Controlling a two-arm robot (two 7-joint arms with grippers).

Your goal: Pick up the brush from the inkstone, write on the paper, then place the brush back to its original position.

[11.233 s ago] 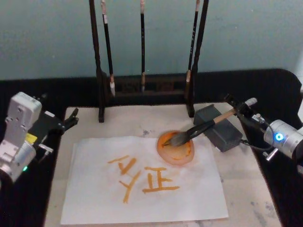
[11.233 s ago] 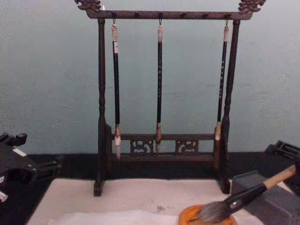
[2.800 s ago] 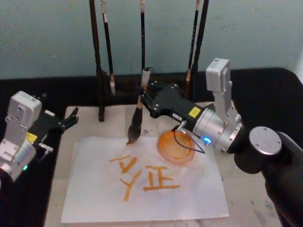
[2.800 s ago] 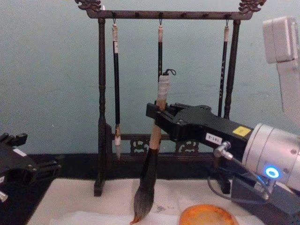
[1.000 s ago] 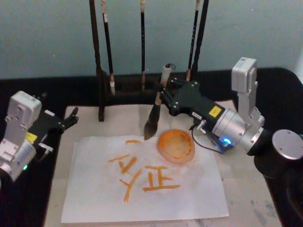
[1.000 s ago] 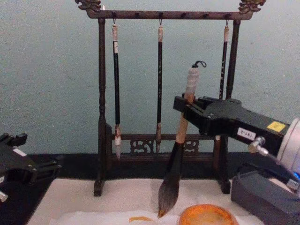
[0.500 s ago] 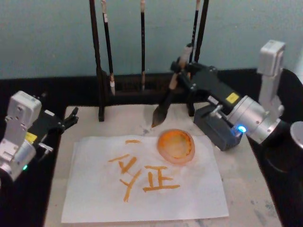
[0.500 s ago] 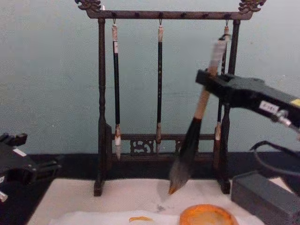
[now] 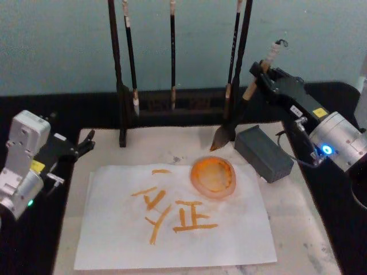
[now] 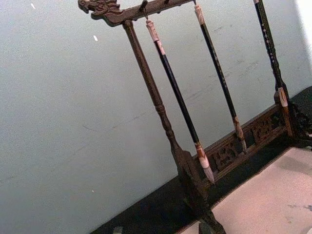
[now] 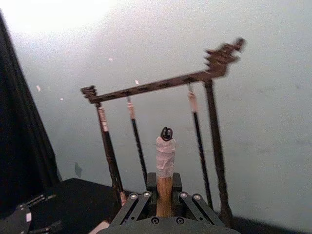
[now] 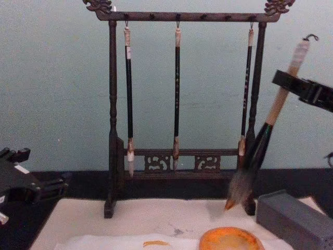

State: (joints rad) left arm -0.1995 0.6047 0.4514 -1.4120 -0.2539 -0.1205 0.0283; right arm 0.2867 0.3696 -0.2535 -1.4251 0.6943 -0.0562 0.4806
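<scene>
Left gripper (image 9: pixel 87 143): I have it parked over the black counter (image 9: pixel 34 252), just off the left edge of the cream mat (image 9: pixel 292 223). Its fingers stand apart with nothing between them.
Paper (image 9: pixel 114 229): it lies flat on the mat, to the right of the left fingers and lower, and well apart from the right fingers. I can read orange strokes across it.
Brush rack (image 9: pixel 120 86): it stands at the far edge of the mat, beyond both sets of fingers. Three thin brushes (image 12: pixel 177 94) hang from its top bar.
Orange dish (image 9: pixel 213 176): it rests on the paper's far right corner, below and to the left of the right fingers.
Brush (image 9: pixel 241 112): it is up in the air and tilted. The white cap and loop stick out above the right fingers, while the bristle head hangs below and to their left. I see the orange-stained tip above the mat near the rack's right foot, apart from the dish.
Grey block (image 9: pixel 264 153): it sits on the mat just right of the dish, beneath the right fingers and apart from the brush.
Right gripper (image 9: pixel 261 71): it is raised at the right side of the rack, with its fingers (image 11: pixel 146 195) closed on the pale handle just under the cap.
</scene>
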